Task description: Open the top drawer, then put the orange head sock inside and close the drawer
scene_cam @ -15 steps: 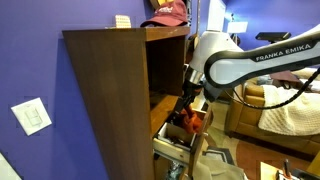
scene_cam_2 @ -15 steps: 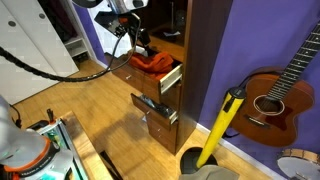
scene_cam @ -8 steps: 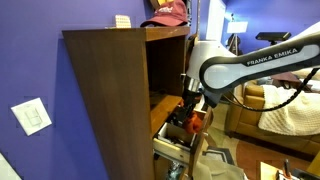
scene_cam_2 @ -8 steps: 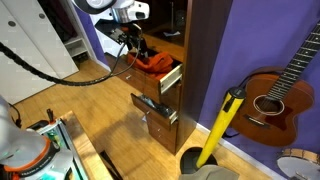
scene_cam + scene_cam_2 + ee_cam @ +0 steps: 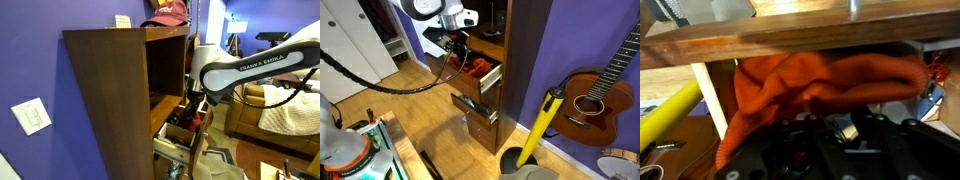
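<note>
The crumpled orange knitted head sock (image 5: 473,68) lies inside the open top drawer (image 5: 491,79) of the tall brown wooden cabinet (image 5: 108,90). The black gripper (image 5: 464,58) hangs just above it; its jaws are partly open.

the gripper (image 5: 830,150) is showing only as a dark blur along the bottom edge of the wrist view, so its jaws are showing only faintly there. the orange head sock (image 5: 820,85) is disappearing at its top under a wooden board (image 5: 800,30) and at its bottom behind the gripper. in an exterior view most of the sock is showing in the open top drawer, and the guitar (image 5: 598,100) is being cut off by the picture's right edge.
</note>
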You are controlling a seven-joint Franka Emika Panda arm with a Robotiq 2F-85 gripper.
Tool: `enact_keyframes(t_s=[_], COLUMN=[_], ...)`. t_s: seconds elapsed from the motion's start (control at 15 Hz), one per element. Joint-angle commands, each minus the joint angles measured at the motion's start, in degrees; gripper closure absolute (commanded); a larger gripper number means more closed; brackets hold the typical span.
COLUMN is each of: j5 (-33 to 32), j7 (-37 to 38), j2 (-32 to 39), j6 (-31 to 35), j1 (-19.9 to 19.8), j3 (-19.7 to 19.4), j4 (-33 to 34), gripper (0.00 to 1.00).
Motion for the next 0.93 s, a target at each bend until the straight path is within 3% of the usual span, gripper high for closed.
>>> enact_keyframes(t_s=[0.0,0.13,0.47,0.53,0.67,0.87], j5=[-2.79,-2.83,0.34,0.54,0.57,1.19], j7=[2.45,4.74,5.93,6.0,6.37,6.45], j2=[1.93,3.0,4.77,4.62,2.89,-0.93], j6=[1.79,3.7,6.16,6.09,6.11,6.97], j1=[-0.85,-1.03,0.14,0.15,-0.08,-0.48], j3=[0.1,0.23,0.52,0.51,0.38,-0.16], j4=[-0.03,0.15,0.53,0.55,0.05,-1.14], gripper=[0.93,1.0,0.99,0.71,0.63,0.41])
